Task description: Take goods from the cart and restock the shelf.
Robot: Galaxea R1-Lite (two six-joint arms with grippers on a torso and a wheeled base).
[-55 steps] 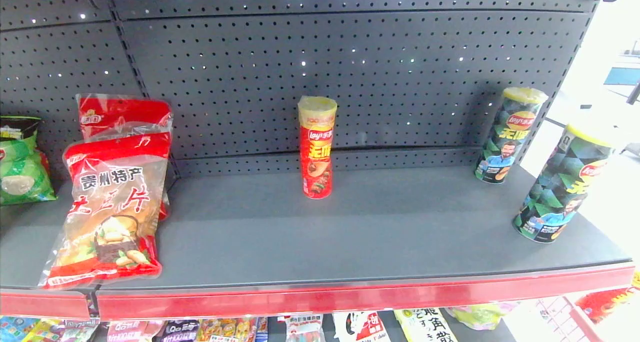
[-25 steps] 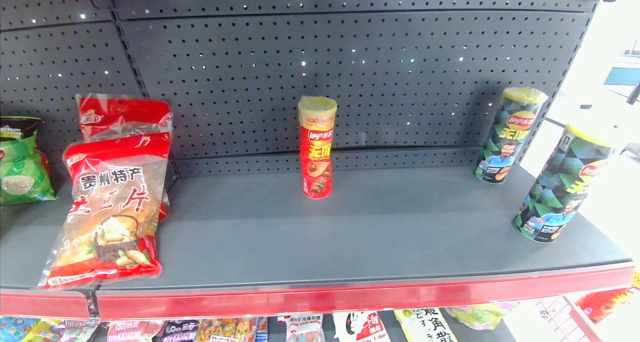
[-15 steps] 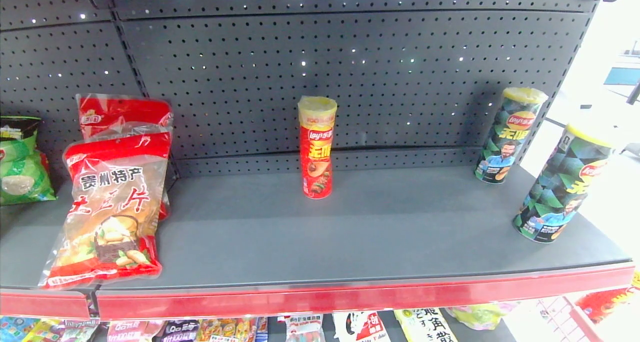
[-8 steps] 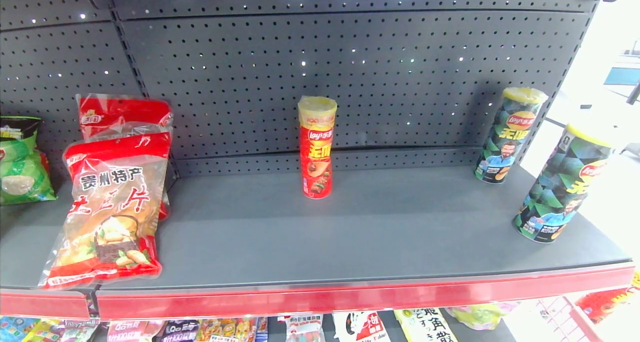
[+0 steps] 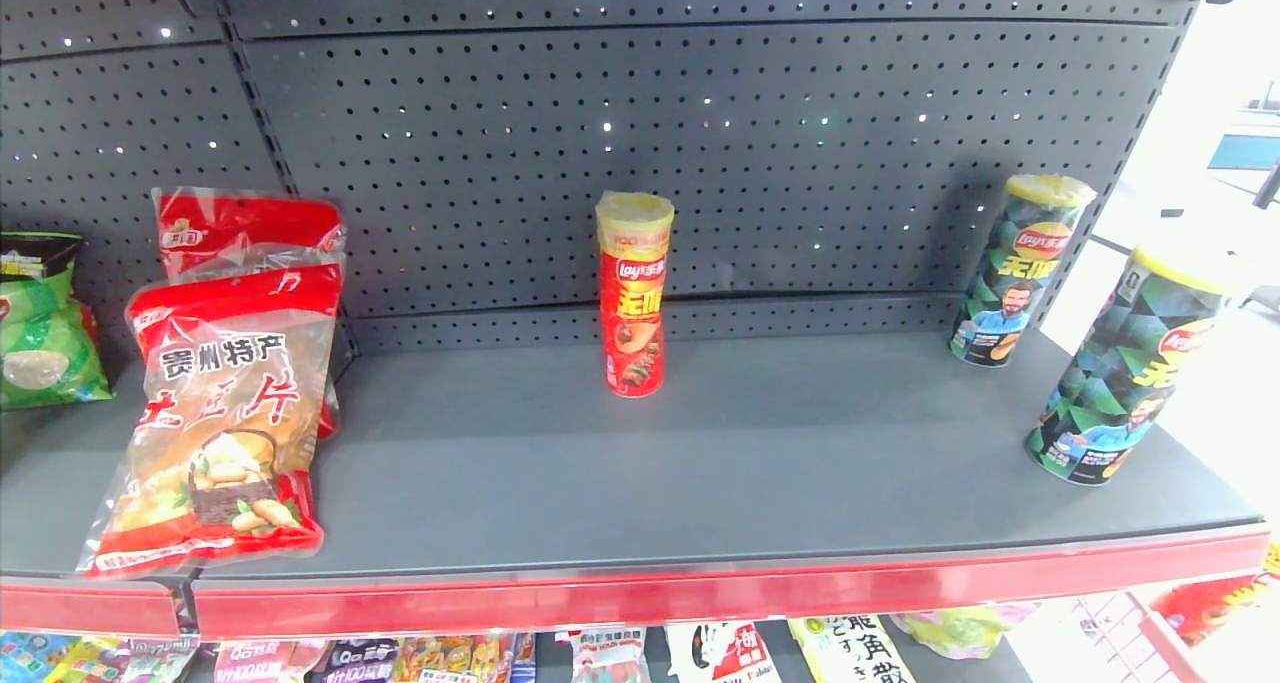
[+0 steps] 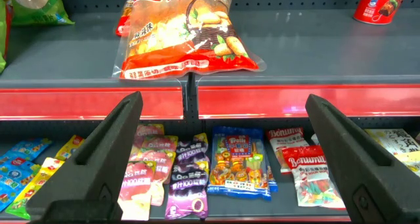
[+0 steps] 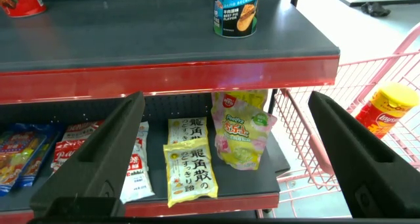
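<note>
Red canister (image 7: 388,111) just beyond right fingers (image 7: 366,179)

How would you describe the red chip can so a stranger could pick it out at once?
Look at the grey shelf with the red front strip. Near its back, about the middle, the red can stands upright on its own. The two dark cans at the right end are wider and green-black, and the bags at the left are soft pouches.

Dark pegboard wall (image 5: 760,163), pale floor (image 7: 354,27)
</note>
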